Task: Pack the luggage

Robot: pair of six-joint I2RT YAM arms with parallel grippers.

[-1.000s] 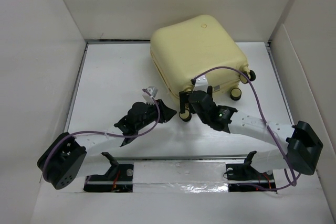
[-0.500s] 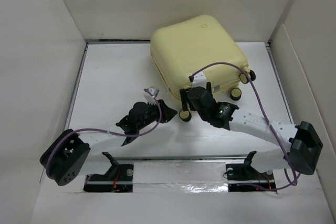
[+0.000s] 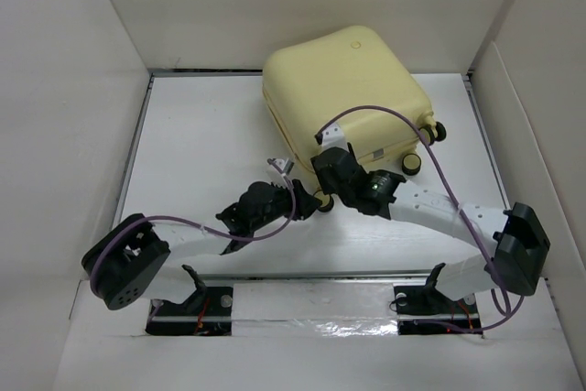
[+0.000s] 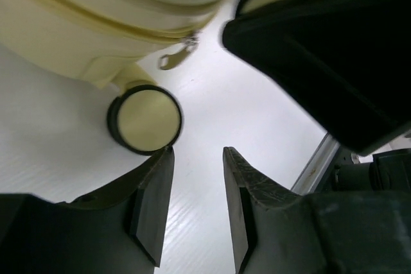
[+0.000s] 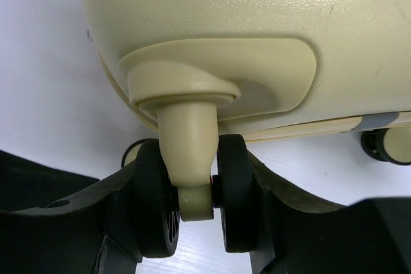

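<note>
Since a second ago the left gripper [image 4: 198, 153] has slid toward 3 o'clock, up to the suitcase's near corner. The right gripper [image 5: 196, 184], which was spread wide, has drawn in around a caster wheel [image 5: 192, 190].

Nearest, the left gripper's jaws stand narrowly apart with nothing between them. A second caster wheel [image 4: 144, 120] sits just beyond its fingertips at 10 o'clock, and a metal zipper pull [image 4: 176, 59] dangles farther on.

Next, the right gripper's jaws press the black tyres on both sides of its wheel, so it looks clamped there.

Beyond lies the pale yellow suitcase [image 3: 343, 89], closed and flat on the white table [image 3: 201, 135]. It sits at about 12 to 1 o'clock from the arm bases, against the back wall.

Likely risks:
- The caster swivels, so a pull could twist it out of the jaws.
- The pull could drag the whole case instead of steadying it.
- The two grippers are near each other and could knock together.
- The right arm's purple cable [image 3: 366, 114] drapes over the shell and could snag.

Count:
- One suitcase.
- Four caster wheels: three plain from above, and one inside the right gripper.
- One zipper pull.
- Two grippers.
- Two purple cables.
</note>
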